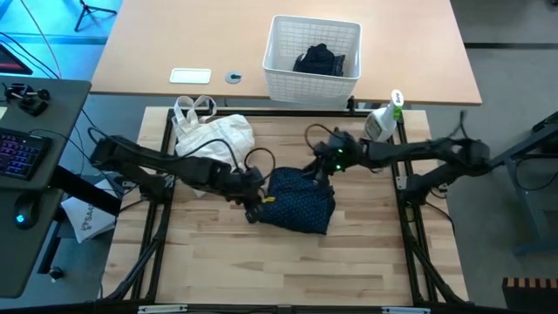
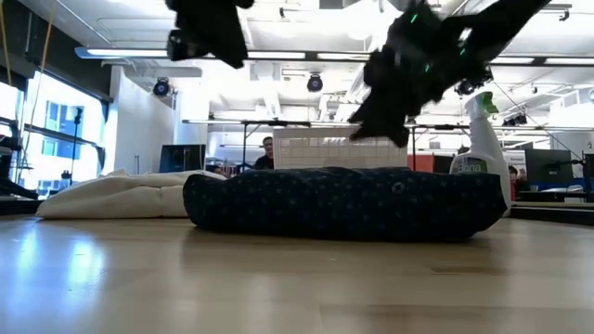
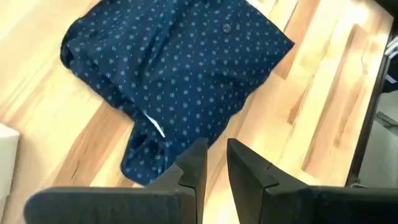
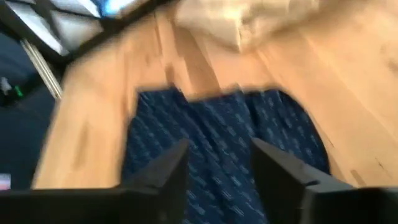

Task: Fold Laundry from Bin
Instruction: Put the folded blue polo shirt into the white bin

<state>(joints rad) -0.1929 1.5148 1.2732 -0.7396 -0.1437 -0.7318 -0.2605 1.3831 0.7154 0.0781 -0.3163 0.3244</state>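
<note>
- Left gripper hangs just off the left edge of the navy dotted shirt, fingers nearly together with a slim gap, gripping nothing.
- The shirt lies mid-table as a folded bundle, its long axis roughly left-right; this piece looks nearly done.
- Right gripper hovers over its far edge, fingers parted, empty.
- White lattice plastic bin beyond the table holds a dark garment, unfolded.

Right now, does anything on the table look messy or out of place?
The navy dotted shirt lies folded but uneven, one loose flap trailing out at the end by the left hand. The cream cloth bag lies slumped beside it, and a spray bottle stands at the table's corner. A dark garment is in the bin.
</note>
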